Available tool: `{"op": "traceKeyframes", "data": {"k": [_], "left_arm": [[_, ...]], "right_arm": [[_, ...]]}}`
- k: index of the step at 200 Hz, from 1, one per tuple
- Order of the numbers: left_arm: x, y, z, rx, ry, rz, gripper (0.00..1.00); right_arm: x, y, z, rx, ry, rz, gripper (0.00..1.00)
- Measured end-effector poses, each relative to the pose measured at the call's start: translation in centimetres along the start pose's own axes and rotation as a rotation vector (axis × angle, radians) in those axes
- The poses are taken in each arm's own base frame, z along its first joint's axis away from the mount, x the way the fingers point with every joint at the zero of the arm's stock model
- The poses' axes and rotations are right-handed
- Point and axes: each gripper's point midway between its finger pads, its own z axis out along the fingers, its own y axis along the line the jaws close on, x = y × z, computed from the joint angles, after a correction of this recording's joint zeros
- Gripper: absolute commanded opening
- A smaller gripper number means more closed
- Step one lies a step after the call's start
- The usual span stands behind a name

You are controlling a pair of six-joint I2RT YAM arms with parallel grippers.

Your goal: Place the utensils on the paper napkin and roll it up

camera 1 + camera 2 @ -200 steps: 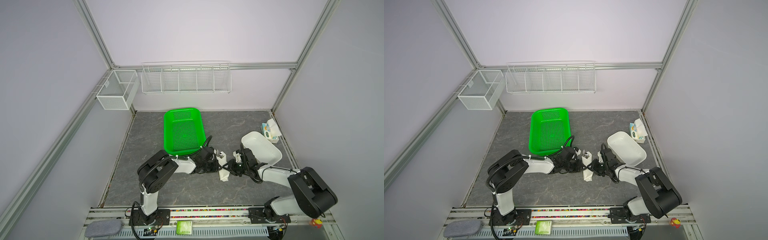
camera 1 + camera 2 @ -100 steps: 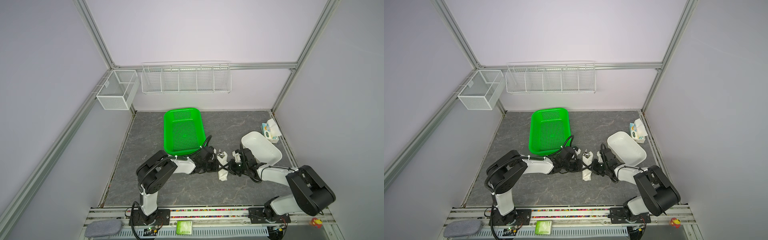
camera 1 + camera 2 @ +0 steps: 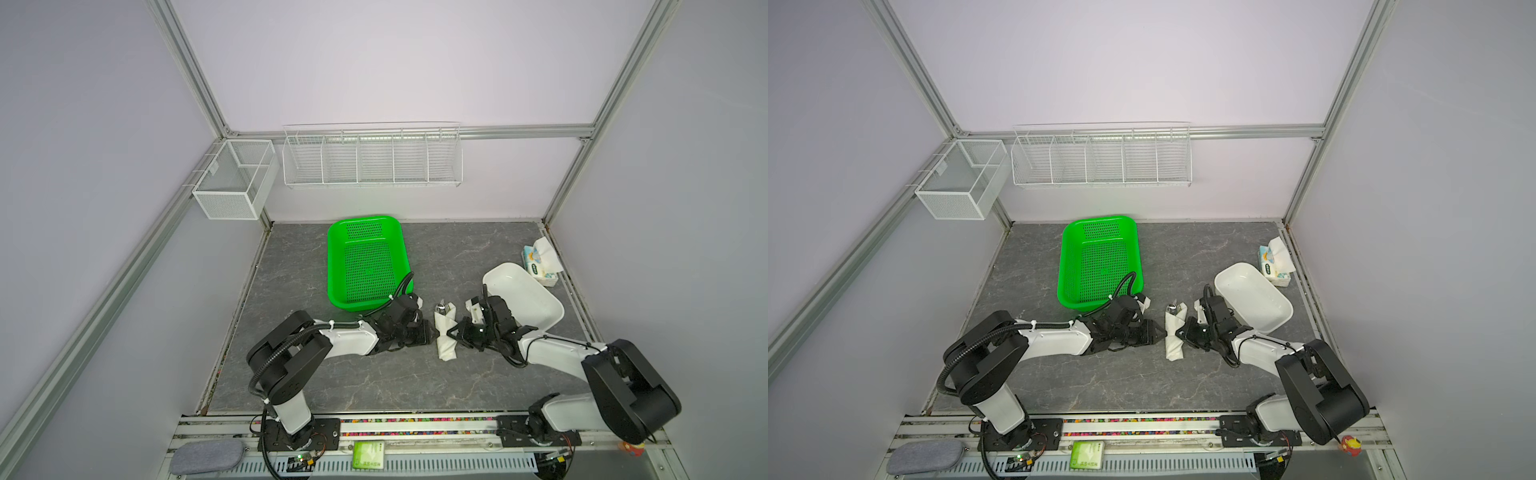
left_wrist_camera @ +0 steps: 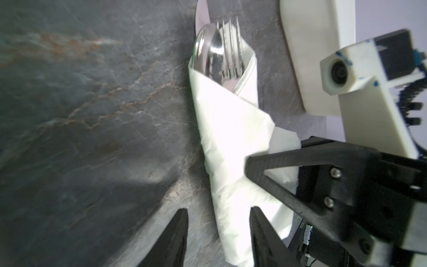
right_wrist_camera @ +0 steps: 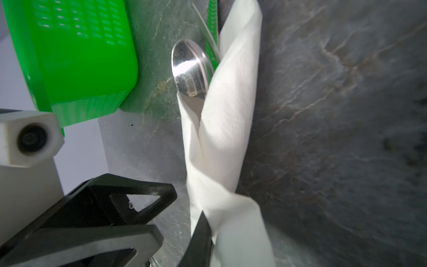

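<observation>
The white paper napkin [image 3: 445, 338] [image 3: 1173, 338] lies on the grey table, rolled around the utensils [image 3: 443, 309] [image 3: 1175, 308]. A spoon bowl [image 4: 208, 53] [image 5: 189, 67] and fork tines [image 4: 232, 53] stick out of the roll's far end; a knife blade shows too. My left gripper [image 3: 432, 332] [image 4: 218, 231] stands open at the roll's left side, one finger across the roll's near end. My right gripper [image 3: 454, 332] [image 5: 215, 231] is at the right side, shut on a loose flap of the napkin [image 5: 221, 138], which drapes over its finger [image 5: 201, 235].
A green basket [image 3: 365, 262] stands just behind the left wrist. A white dish [image 3: 536, 307] lies behind the right arm, with a blue-and-white tissue pack [image 3: 538, 264] by the right wall. Two wire racks [image 3: 372, 158] hang on the back walls.
The left jaws have opened off the roll. The right jaws have closed on the napkin's flap. The roll has stayed about where it was.
</observation>
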Motion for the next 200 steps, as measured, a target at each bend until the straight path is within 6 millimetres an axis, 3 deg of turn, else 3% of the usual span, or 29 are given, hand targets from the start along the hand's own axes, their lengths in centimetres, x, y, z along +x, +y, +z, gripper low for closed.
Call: {"op": "traceKeyframes", "data": {"k": [53, 100, 128, 164, 200], "left_arm": [[-1.7, -2.0, -2.6, 0.033, -0.096, 0.06, 0.49], [-3.1, -3.0, -5.5, 0.042, -0.199, 0.126, 0.65], [-4.1, -3.1, -7.1, 0.076, -0.27, 0.127, 0.7], [-4.3, -2.7, -7.8, 0.129, -0.305, 0.104, 0.74], [-4.7, -5.5, -8.2, 0.267, -0.305, 0.098, 0.76]], "right_arm": [[-0.3, 1.2, -1.1, -0.032, -0.025, -0.044, 0.12], [-0.6, 2.5, -2.6, -0.068, -0.057, -0.088, 0.12], [-0.7, 3.5, -3.7, -0.096, -0.081, -0.12, 0.12], [-1.0, 5.3, -5.3, -0.154, -0.121, -0.161, 0.12], [-1.7, 8.2, -7.5, -0.226, -0.166, -0.205, 0.12]]}}
